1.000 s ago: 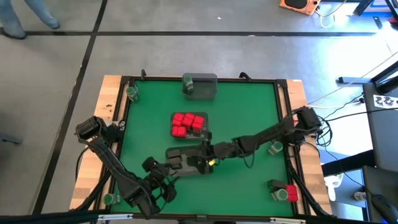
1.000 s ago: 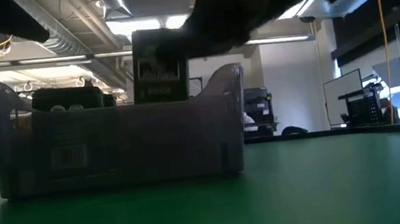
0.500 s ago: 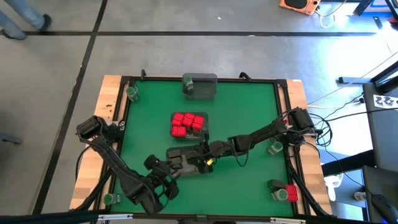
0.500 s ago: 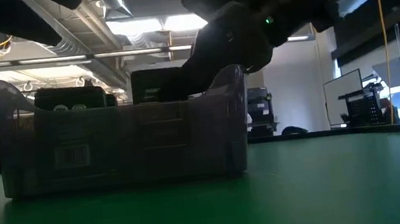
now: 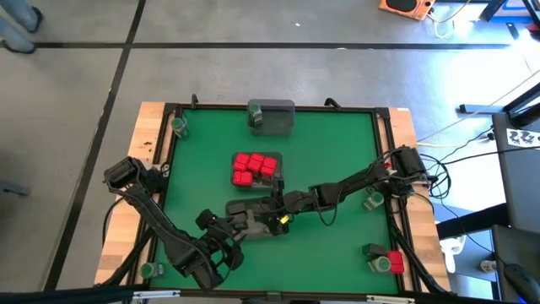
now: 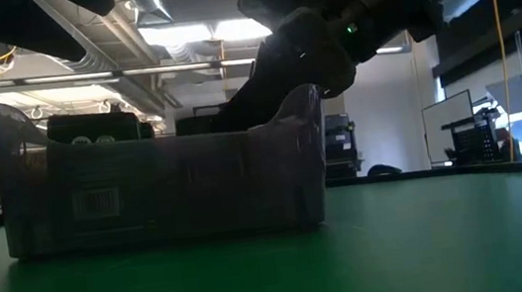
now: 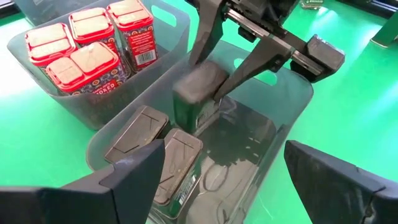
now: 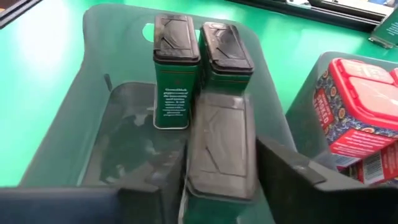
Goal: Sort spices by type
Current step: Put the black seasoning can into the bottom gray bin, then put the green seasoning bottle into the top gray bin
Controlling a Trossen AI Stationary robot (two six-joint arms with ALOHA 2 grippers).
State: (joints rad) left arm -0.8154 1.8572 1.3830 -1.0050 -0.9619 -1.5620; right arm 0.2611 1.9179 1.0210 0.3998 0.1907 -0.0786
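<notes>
Right gripper [image 7: 214,87] is down inside the clear rectangular plastic tray [image 7: 292,112] near the tabletop's front edge, fingers opening around a dark grey-lidded green spice tin [image 8: 221,146], upright, long axis vertical. Two matching dark-lidded tins [image 8: 196,46] stand apart from it against the tray's far wall; bare floor remains beside them. The neighbouring tray of red boxy spice tins [image 7: 87,46] sits just beside. Left gripper [image 7: 211,180] hovers spread at the front edge.
</notes>
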